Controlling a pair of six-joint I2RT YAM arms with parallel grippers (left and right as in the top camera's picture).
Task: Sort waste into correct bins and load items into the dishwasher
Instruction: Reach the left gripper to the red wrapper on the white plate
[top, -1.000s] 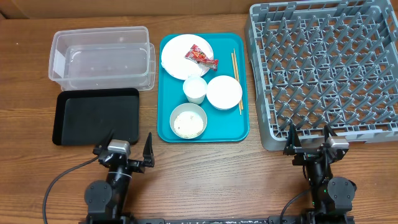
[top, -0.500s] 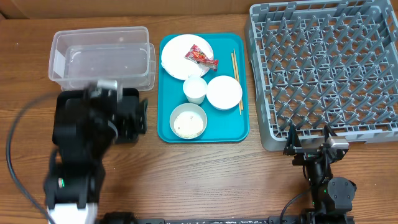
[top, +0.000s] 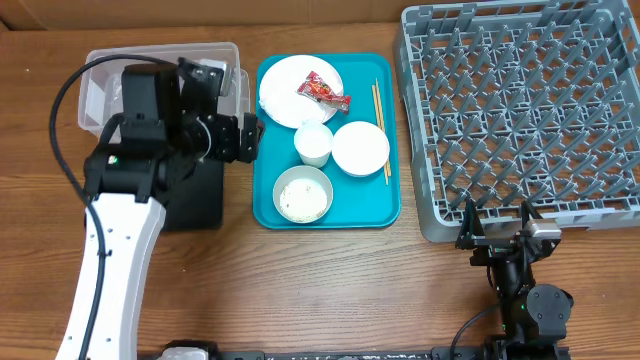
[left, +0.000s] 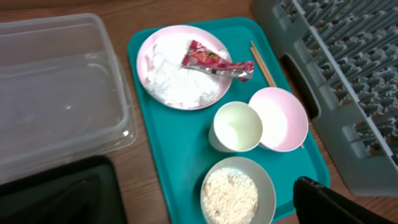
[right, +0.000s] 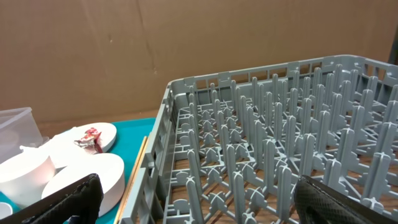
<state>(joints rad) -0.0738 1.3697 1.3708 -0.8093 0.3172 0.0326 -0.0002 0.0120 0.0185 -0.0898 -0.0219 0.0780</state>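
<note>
— How do the jaws of the left gripper (top: 247, 137) stand?
— Spread, as far as I can tell. The wrist view shows both fingers, far out in the lower corners, and nothing sits between the jaws. They hang over the left edge of the teal tray (left: 171, 165).

— What is closest to them?
— The bowl of rice grains (left: 233, 196), just beside the right finger. Ahead of it stands the cup (left: 235, 127), touching the empty bowl (left: 283, 118) on its right.

— And farther ahead?
— The plate (left: 149, 59). The crumpled napkin (left: 177, 84) lies on it, and the red wrapper (left: 214, 59) lies on the napkin with one end reaching past the plate's rim.

— The chopsticks?
— The chopsticks (left: 261, 62) lie ahead and to the right of the jaws, along the tray's right side and beside the empty bowl.

— Where are the bins?
— To the left of the jaws. The clear tub (left: 56, 93) is the farther one and the black tray (left: 56, 193) the nearer, right next to each other.

— And the right gripper (top: 497, 215)?
— Its jaws are wide apart and hold nothing, low over the table (top: 330, 290). The dish rack (right: 280, 155) stands straight ahead of them, close by. The teal tray with its dishes lies ahead to their left.
</note>
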